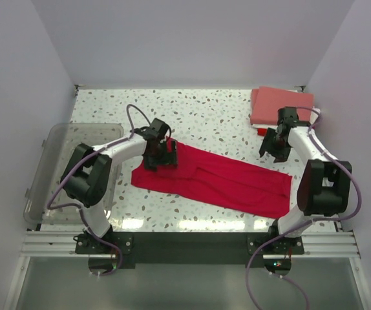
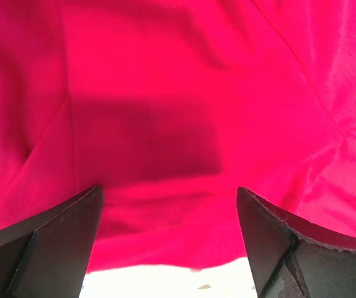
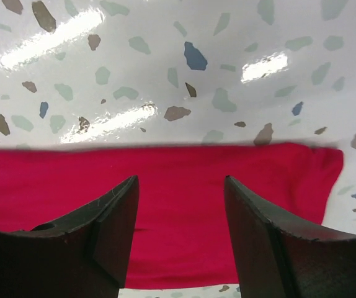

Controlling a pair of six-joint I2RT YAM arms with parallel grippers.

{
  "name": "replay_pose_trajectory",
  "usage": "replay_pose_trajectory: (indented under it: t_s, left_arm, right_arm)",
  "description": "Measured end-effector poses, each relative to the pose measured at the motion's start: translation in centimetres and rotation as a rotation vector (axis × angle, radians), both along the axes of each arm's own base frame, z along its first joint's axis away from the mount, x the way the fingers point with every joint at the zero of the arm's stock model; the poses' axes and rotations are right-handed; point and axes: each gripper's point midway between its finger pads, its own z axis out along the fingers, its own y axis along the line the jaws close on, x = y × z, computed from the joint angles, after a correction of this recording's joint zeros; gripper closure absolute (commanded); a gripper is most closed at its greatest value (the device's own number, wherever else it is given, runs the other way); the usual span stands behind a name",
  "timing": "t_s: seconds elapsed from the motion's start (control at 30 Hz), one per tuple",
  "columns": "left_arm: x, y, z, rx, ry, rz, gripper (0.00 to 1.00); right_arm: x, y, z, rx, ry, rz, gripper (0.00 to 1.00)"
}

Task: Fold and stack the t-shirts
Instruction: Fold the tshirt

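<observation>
A crimson-red t-shirt (image 1: 218,183) lies as a long folded strip across the middle of the table. My left gripper (image 1: 161,159) is open over the strip's far left end. In the left wrist view (image 2: 168,188) the red cloth (image 2: 184,93) fills the space between its fingers. My right gripper (image 1: 273,147) is open and empty by the far edge of the strip's right end. Its wrist view (image 3: 181,179) shows that end of the shirt (image 3: 184,205) below. A stack of folded shirts, salmon-pink (image 1: 282,105) on top, sits at the back right.
A clear plastic bin (image 1: 50,169) stands at the left edge of the table, beside the left arm. A small red piece (image 1: 262,131) shows at the stack's near left corner. Bare speckled table (image 1: 198,113) lies behind the strip.
</observation>
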Motion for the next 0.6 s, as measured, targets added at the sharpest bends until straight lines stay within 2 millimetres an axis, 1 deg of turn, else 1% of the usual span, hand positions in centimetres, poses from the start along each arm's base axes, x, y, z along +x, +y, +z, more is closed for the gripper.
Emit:
replay_pose_trajectory:
  t_s: [0.07, 0.1, 0.2, 0.3, 0.37, 0.5, 0.6]
  left_arm:
    - [0.3, -0.1, -0.7, 0.005, 0.006, -0.003, 0.06]
    - [0.6, -0.2, -0.8, 0.009, 0.010, -0.003, 0.06]
    - [2.1, -0.6, -0.8, 0.011, -0.006, 0.000, 0.06]
    - [4.1, -0.5, -0.9, 0.014, -0.018, 0.017, 0.06]
    - [5.7, -0.2, -0.8, 0.018, -0.037, 0.032, 0.06]
    - [10.5, 0.1, -0.7, 0.043, -0.100, 0.038, 0.06]
    - [14.0, -0.4, -0.6, 0.061, -0.162, 0.017, 0.06]
  right_arm:
    - [-0.2, 0.4, -1.4, 0.026, 0.032, 0.006, 0.40]
    - [-0.5, 0.6, -2.1, 0.037, 0.053, 0.008, 0.40]
    - [-1.9, 1.2, -3.9, 0.068, 0.109, 0.015, 0.40]
    - [-2.9, 1.6, -4.8, 0.087, 0.146, 0.019, 0.40]
    - [-3.5, 1.8, -5.1, 0.095, 0.162, 0.020, 0.40]
    - [-4.4, 2.1, -5.6, 0.104, 0.191, 0.026, 0.40]
    - [-5.4, 2.3, -6.0, 0.109, 0.224, 0.030, 0.40]
